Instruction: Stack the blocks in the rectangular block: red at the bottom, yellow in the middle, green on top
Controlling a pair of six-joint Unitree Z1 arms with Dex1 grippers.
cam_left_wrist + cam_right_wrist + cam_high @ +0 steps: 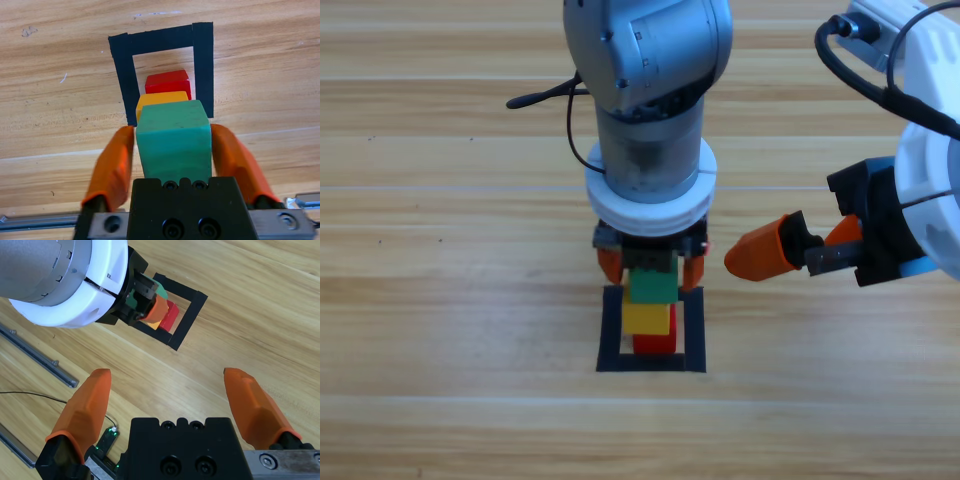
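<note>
Inside the dark tape square [612,330] stand the three cubes in one tower: red [655,344] at the bottom, yellow [646,319] on it, teal-green [652,287] on top. My left gripper [651,268] reaches down over the tower, its orange jaws on either side of the green cube [172,135] with narrow gaps, so it is open. The left wrist view shows yellow [160,97] and red [167,81] below, within the square [200,60]. My right gripper [770,250] hovers to the right of the tower, open and holding nothing [170,380].
A black cable [535,98] hangs off the left arm at the back. Metal rails [40,357] lie on the wood in the right wrist view. Bare wooden table [440,300] lies left of and in front of the square.
</note>
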